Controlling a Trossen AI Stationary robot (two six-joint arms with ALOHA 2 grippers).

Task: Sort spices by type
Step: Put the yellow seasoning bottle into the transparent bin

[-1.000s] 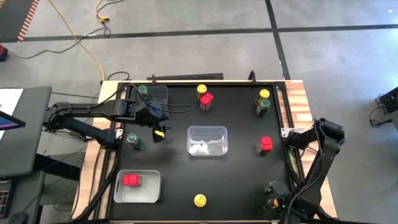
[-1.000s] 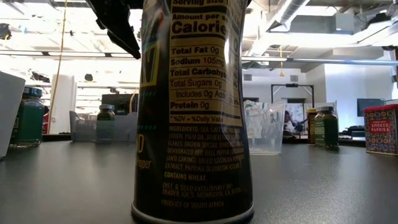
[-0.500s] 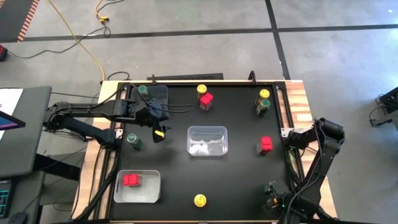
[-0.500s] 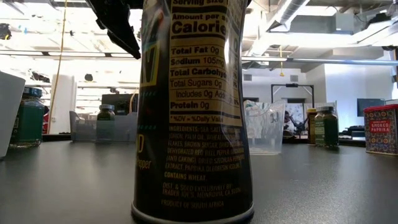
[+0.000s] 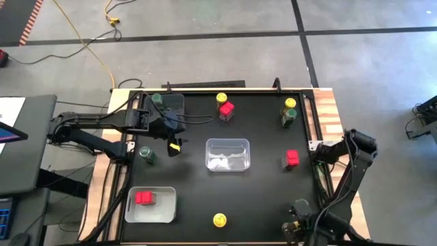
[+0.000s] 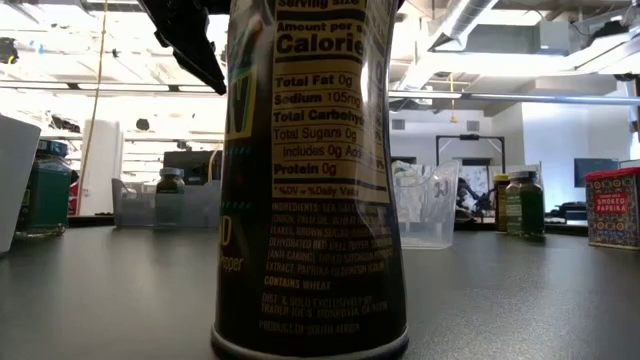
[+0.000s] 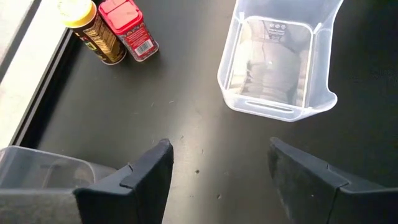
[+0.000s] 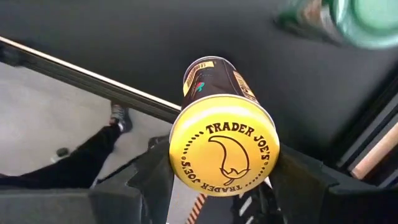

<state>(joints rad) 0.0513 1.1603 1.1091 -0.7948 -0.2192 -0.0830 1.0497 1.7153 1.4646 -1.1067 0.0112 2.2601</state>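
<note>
My right gripper (image 8: pixel 224 169) (image 5: pixel 295 229) is at the table's near right corner, shut on a yellow-lidded spice jar (image 8: pixel 221 134). A green-lidded jar (image 8: pixel 336 15) stands close by. My left gripper (image 7: pixel 217 149) (image 5: pixel 175 145) hangs open above the bare table left of the middle clear bin (image 5: pixel 227 154). Another yellow-lidded jar (image 5: pixel 219 220) stands upright at the near edge and fills the low view (image 6: pixel 310 180). Other jars stand on their bases around the table: yellow (image 5: pixel 222 98) and red (image 5: pixel 227 111) at the far middle, yellow (image 5: pixel 291 103) and green (image 5: pixel 287 116) at the far right, red (image 5: pixel 291 158), green (image 5: pixel 146 154). My right gripper pinches the jar at its top, one finger (image 8: pixel 155 174) on each side of the yellow lid's rim (image 8: pixel 181 158). The fingers come from above, pointing down. The jar stays roughly upright under them. Whether its base is clear of the table, I cannot tell.
A bin (image 5: pixel 151 205) at the near left holds a red jar (image 5: pixel 143 198). A bin (image 5: pixel 171 106) at the far left holds a green jar (image 5: pixel 157 99). Beyond the table's edge (image 8: pixel 93 78) a person's leg (image 8: pixel 87 165) shows on the floor.
My right gripper has shifted a little toward the table's near edge and left, with the yellow lid moving along under it. The other jars and bins have stayed in place.
</note>
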